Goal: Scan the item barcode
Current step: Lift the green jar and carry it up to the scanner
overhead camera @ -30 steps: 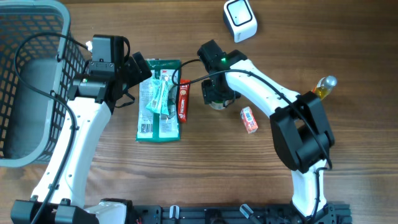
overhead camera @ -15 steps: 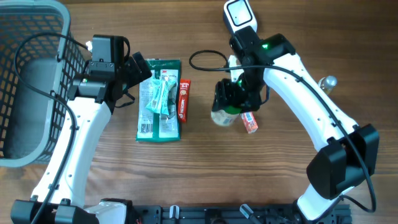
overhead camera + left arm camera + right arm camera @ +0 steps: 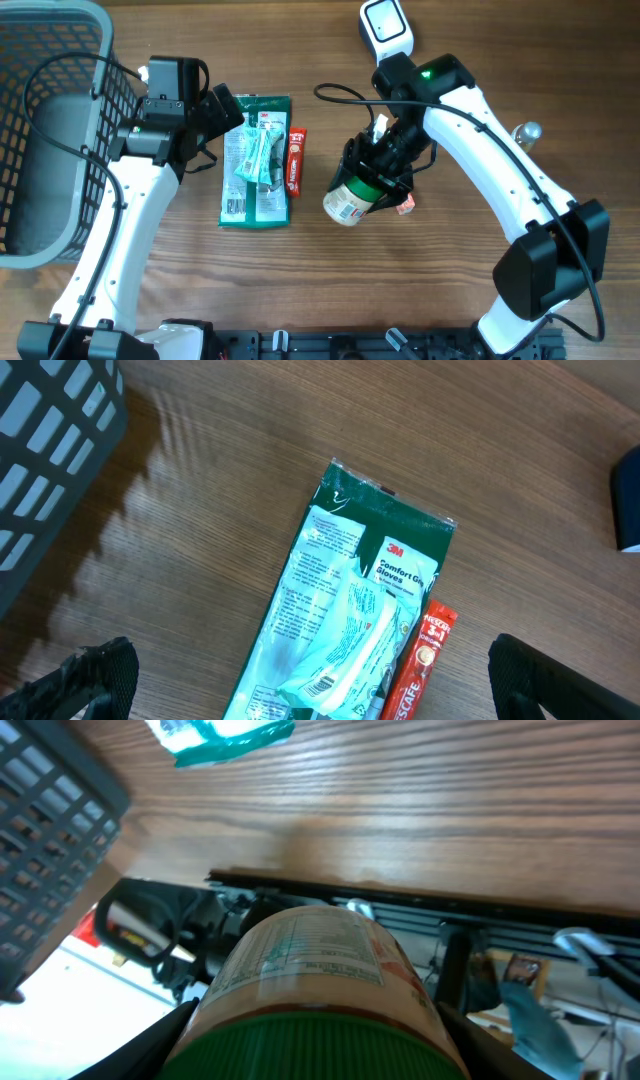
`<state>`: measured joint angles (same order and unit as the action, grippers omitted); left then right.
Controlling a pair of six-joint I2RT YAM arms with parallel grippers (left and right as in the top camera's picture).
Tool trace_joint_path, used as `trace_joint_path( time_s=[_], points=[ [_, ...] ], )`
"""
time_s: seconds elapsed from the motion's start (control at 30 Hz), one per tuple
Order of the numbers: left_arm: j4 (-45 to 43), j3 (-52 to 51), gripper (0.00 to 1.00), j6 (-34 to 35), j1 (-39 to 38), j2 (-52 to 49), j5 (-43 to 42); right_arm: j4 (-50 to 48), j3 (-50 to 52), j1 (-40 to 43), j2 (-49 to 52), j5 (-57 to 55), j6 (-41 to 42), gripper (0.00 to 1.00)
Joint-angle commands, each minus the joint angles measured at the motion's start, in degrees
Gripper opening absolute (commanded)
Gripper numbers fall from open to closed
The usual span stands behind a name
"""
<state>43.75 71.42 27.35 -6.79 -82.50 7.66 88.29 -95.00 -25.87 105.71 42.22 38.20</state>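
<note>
Grey mesh basket (image 3: 40, 255) set at the wooden table's (image 3: 300, 290) left edge, green glove pack (image 3: 255, 160) laid flat, touched by 1 red sachet (image 3: 296, 160), small bottle (image 3: 527, 131) seen far right.

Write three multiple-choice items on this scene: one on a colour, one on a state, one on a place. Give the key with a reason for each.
1. The lid of the round beige-labelled jar is:
A. blue
B. green
C. white

2. The left gripper is:
A. open, holding nothing
B. shut on the jar
C. shut on the jar's lid

3. The red coffee sachet lies:
A. on the jar's lid
B. in the left gripper
C. on the wooden table, beside the green plastic glove pack

Key:
1 B, the ribbed lid shows green in the right wrist view.
2 A, its fingers stand wide apart above the pack, gripping nothing.
3 C, the overhead view shows the sachet flat along the pack's edge nearer the right arm.
</note>
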Motion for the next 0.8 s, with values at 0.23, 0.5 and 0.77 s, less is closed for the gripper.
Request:
trace_joint_path(
  time_s=[0.23, 0.5, 0.77],
  points=[
    [0.0, 0.7, 1.0, -0.1, 0.2, 0.2, 0.4, -1.2, -0.2, -0.2, -0.1, 5.2, 1.4, 0.13],
    [0.0, 0.7, 1.0, -0.1, 0.2, 0.2, 0.4, -16.8, -0.2, -0.2, -0.1, -19.6, 1.4, 0.13],
    [0.0, 0.7, 1.0, -0.1, 0.2, 0.2, 0.4, -27.8, -0.7, 0.1, -0.1, -30.5, -10.1, 0.13]
  ],
)
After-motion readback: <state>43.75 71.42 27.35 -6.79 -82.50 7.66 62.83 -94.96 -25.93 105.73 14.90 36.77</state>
